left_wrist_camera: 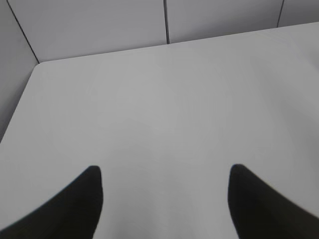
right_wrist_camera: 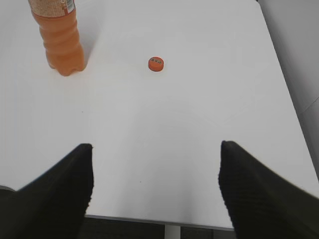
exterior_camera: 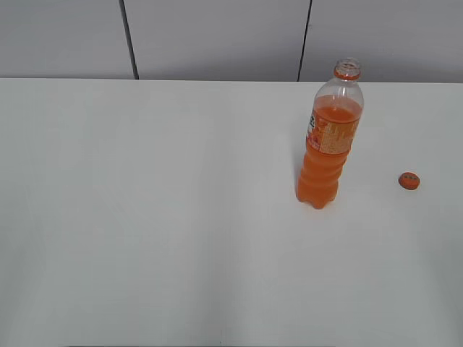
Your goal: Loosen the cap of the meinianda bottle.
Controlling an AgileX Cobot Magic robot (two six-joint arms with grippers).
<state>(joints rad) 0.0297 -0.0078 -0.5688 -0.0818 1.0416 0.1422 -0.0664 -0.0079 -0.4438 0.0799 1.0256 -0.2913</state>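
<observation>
The meinianda bottle [exterior_camera: 327, 144] stands upright on the white table [exterior_camera: 145, 217], right of the middle, with its mouth open and bare. The right wrist view shows its lower body [right_wrist_camera: 61, 40] at the top left. The orange cap [exterior_camera: 409, 181] lies flat on the table to the bottle's right, apart from it; the right wrist view shows the cap [right_wrist_camera: 156, 63] too. My right gripper [right_wrist_camera: 155, 149] is open and empty, over the table's near edge, well short of the cap. My left gripper [left_wrist_camera: 165, 172] is open and empty above bare table. Neither gripper shows in the exterior view.
Grey wall panels [exterior_camera: 217, 36] stand behind the table's far edge. The table's right edge [right_wrist_camera: 279, 74] and front edge [right_wrist_camera: 159, 220] show in the right wrist view. The left wrist view shows the table's far left corner [left_wrist_camera: 37, 67].
</observation>
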